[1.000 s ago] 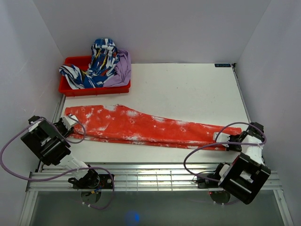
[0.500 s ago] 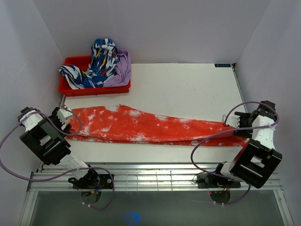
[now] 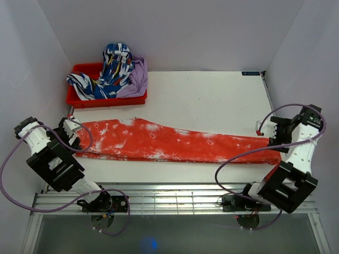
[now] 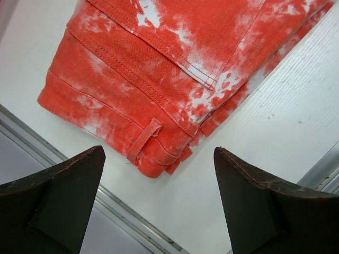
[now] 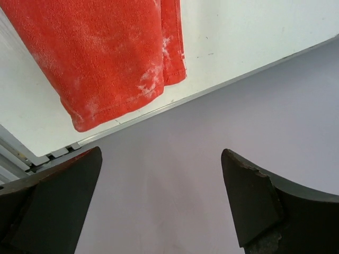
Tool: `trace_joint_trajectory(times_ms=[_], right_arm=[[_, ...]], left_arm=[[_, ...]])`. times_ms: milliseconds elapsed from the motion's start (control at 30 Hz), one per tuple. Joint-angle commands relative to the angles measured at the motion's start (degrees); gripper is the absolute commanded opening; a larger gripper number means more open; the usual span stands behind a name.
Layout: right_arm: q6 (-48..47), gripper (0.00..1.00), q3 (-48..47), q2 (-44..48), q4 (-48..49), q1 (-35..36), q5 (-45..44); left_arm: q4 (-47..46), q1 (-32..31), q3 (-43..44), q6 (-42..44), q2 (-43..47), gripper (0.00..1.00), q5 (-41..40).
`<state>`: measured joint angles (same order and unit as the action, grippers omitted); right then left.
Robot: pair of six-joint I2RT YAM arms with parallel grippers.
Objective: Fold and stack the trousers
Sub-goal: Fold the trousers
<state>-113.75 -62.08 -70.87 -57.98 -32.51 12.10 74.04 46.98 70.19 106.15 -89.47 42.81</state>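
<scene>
At trousers (image 3: 169, 144) ends, end effectors (image 3: 70, 129) (image 3: 264, 128) agape

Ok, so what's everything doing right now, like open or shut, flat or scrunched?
Orange-red tie-dye fabric trousers: flat, stretched out along the white table, legs together.
Left gripper: open, empty, by the waistband.
Right gripper: open, empty, by the cuffs.
Red plastic bin: heaped with clothes.
Blue-and-white patterned garment: crumpled in the bin.
Plain purple garment: crumpled, draped over the bin's rim.
</scene>
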Motion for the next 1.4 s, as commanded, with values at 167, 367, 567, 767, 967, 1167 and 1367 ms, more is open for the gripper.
trace_joint_trajectory(times_ms=[167, 367, 567, 767, 967, 1167, 1367], right_arm=[[38.6, 0.82, -19.7, -19.5, -16.8, -6.8, 12.7], [53.7, 0.8, -9.5, -10.3, -12.5, -11.3, 17.6], [72.6, 0.72, -6.0, -12.6, -10.5, -14.7, 12.0], [83.2, 0.7, -3.0, -16.8, -7.4, -17.1, 10.8], [86.3, 0.7, -0.5, -18.6, -2.1, -18.3, 8.2], [89.1, 0.65, -1.4, -23.6, -0.6, -18.4, 7.8], [90.6, 0.48, -1.6, -26.8, 1.3, -18.4, 10.5]], left_arm=[[-2.7, 0.0, 0.6, -20.3, -3.1, 0.9, 8.4], [-3.4, 0.0, -4.0, -22.8, 0.7, 0.91, 12.2], [-3.8, 0.0, -5.1, -23.0, 2.8, 0.91, 13.2], [-4.3, 0.0, -5.2, -23.0, 4.5, 0.92, 14.6], [-4.9, 0.0, -6.1, -22.2, 5.3, 0.93, 14.5], [-6.0, 0.0, -7.6, -21.9, 5.6, 0.93, 14.0], [-10.8, 0.0, -9.3, -26.0, 4.3, 0.93, 12.7]])
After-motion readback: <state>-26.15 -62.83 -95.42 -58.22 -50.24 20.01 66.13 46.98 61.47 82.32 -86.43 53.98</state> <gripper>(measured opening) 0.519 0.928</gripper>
